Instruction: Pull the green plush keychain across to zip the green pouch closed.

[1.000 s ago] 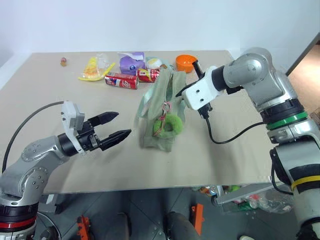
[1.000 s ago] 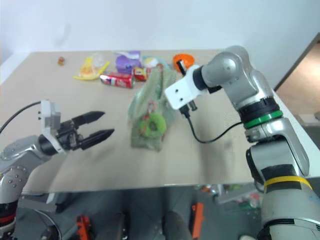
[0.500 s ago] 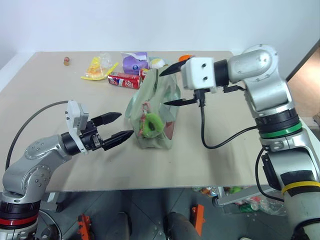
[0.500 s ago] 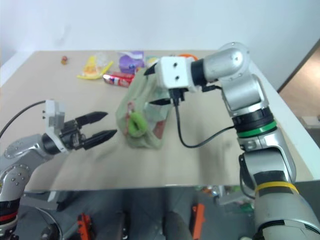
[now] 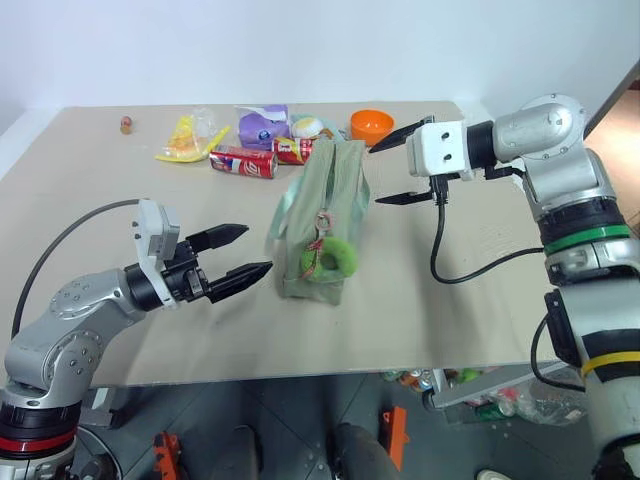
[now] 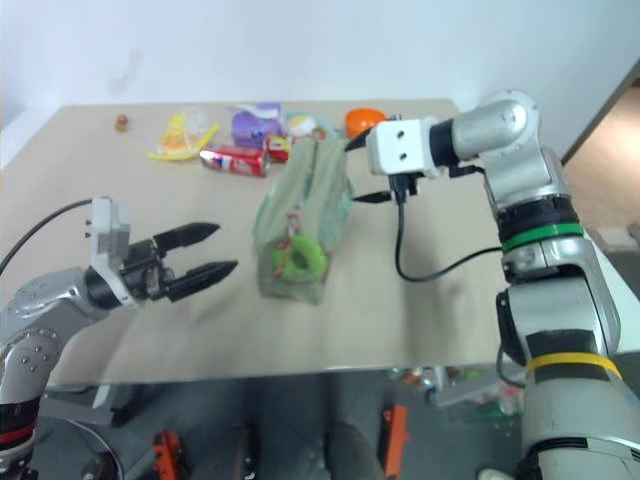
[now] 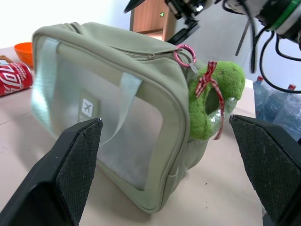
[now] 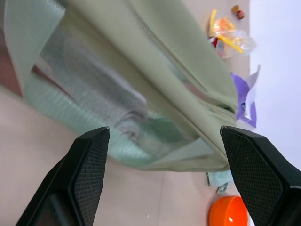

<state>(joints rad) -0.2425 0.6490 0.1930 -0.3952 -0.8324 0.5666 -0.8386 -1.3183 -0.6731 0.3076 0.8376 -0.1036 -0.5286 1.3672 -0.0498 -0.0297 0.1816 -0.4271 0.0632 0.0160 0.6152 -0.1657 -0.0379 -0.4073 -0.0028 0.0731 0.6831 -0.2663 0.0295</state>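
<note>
Two claws are seen over the bench (image 5: 120, 200), one at each side of the green pouch (image 5: 322, 215). At the far left, the left claw (image 5: 238, 252) is held low over the bench with its black fingers (image 5: 218, 236) spread apart and nothing between them; its tips point toward the near end of the pouch and stand just short of it, not touching. Behind it, along the far edge of the bench, a yellow wrapper (image 5: 185, 138), a red can (image 5: 244, 161), a purple packet (image 5: 264, 125) and an orange bowl (image 5: 371, 125) are laid out in a loose row. In the middle, the pouch is stood upright on the bench, lengthwise away from the robot, its zipper still open along part of the top, though the far end is hard to judge. The green plush keychain (image 5: 331, 259) is hung from a pink clasp (image 7: 184, 50) at the pouch's near end, resting against the fabric. To the right, the right claw (image 5: 397, 166) is held above the bench just beside the pouch's far end, its fingers wide apart and empty, clear of the fabric.
</note>
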